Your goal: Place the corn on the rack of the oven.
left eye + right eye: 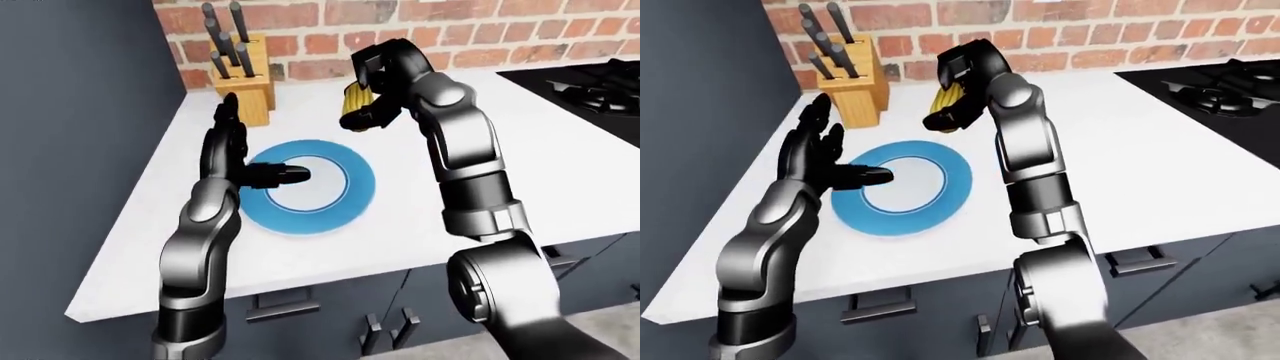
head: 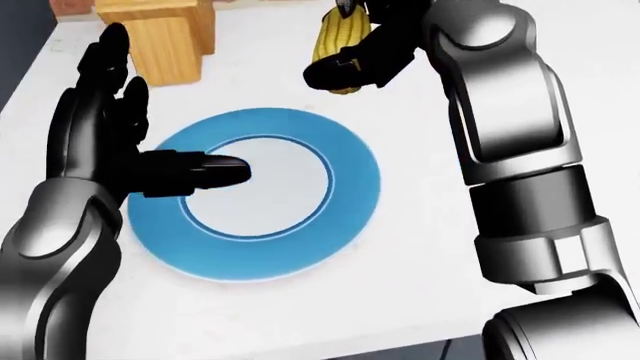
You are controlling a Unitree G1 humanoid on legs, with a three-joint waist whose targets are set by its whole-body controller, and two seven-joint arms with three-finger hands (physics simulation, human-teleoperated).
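Head view: yellow, ridged corn [image 2: 335, 37] clamped in right robot hand [image 2: 352, 60]; left robot hand [image 2: 140, 150] spread open.

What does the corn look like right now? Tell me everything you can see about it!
The corn is a yellow cob with bumpy rows of kernels. The right hand has its black fingers closed round it, so part of it is hidden. It hangs in the air, standing almost upright, above the white counter, just past the blue plate's rim. Only the hand touches it.
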